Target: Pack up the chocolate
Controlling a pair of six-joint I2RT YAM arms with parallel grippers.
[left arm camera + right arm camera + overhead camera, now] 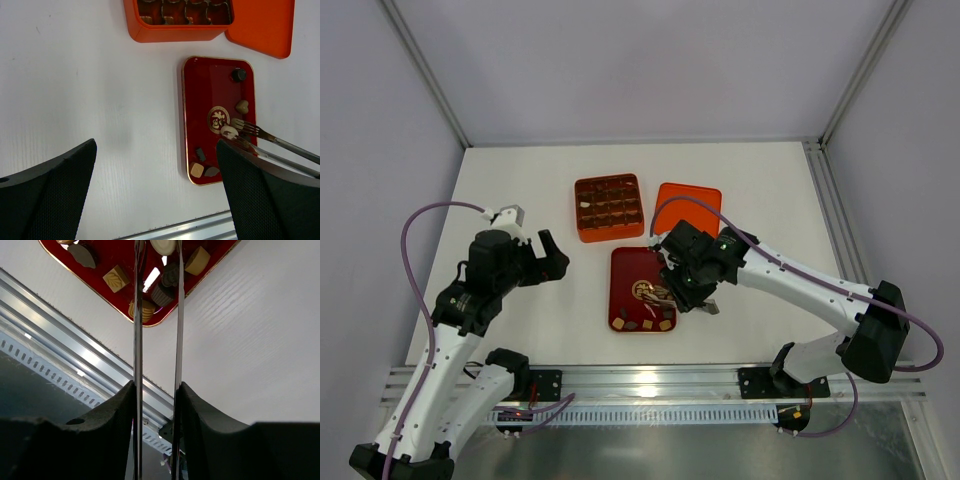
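A cream-white chocolate is pinched between the tips of metal tongs, themselves clamped in the closed jaws of the right gripper for finer reach. Other pieces lie in the red tray. The left gripper is held aside over the counter, jaws open and empty, leaving the orange box unobstructed.

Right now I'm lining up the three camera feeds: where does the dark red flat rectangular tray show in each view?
Top external: the dark red flat rectangular tray lies at centre, just below the orange grid box.
Left wrist: the tray is right of centre, below the same box.
Right wrist: only a corner of the tray shows, at the top edge.
Shared landmark: the metal tongs, reaching over the tray in all three.
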